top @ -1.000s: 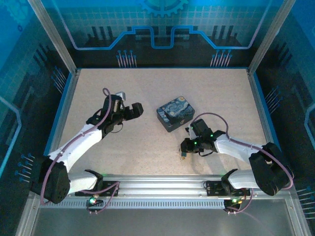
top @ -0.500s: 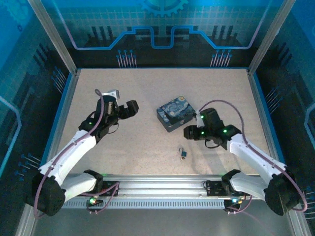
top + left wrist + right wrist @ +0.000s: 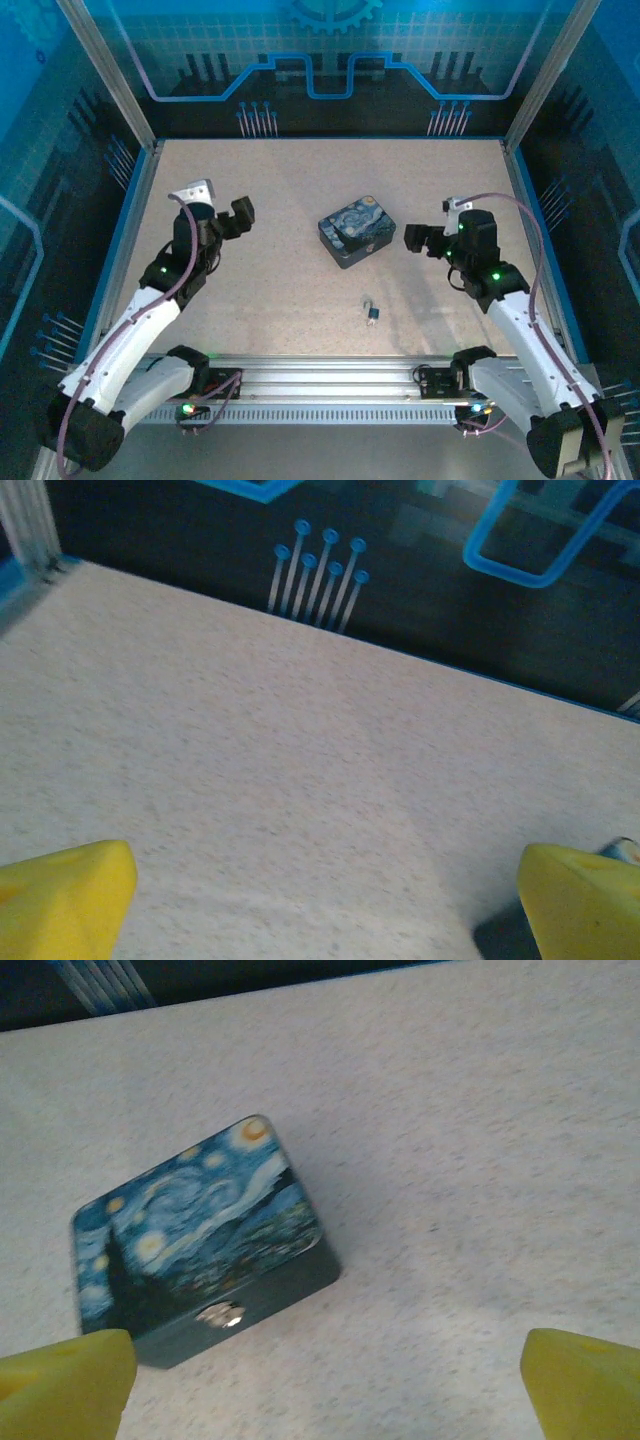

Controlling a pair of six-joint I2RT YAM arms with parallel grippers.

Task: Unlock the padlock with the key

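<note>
The tiny padlock [image 3: 372, 311], bluish body with a thin silvery shackle, lies on the table in front of the tin, touched by neither gripper. I cannot make out the key as a separate thing at this size. My right gripper [image 3: 422, 239] hangs to the right of the tin, well behind and right of the padlock. It is open, and its yellow fingertips [image 3: 62, 1386] stand wide apart with nothing between them. My left gripper [image 3: 226, 209] is up over the left part of the table, open and empty, its yellow fingertips [image 3: 62, 898] far apart above bare tabletop.
A dark-blue rectangular tin [image 3: 356, 234] with a swirly yellow-and-blue print stands mid-table; the right wrist view looks down on the tin [image 3: 200, 1250] and its small silver clasp. Blue-rimmed walls and metal posts [image 3: 108, 78] bound the table. An aluminium rail [image 3: 320, 375] runs along the near edge.
My right gripper, low at the padlock a second ago, has opened, lifted and drawn back to the right, leaving the padlock on the table. My left arm has pulled back to the left.
</note>
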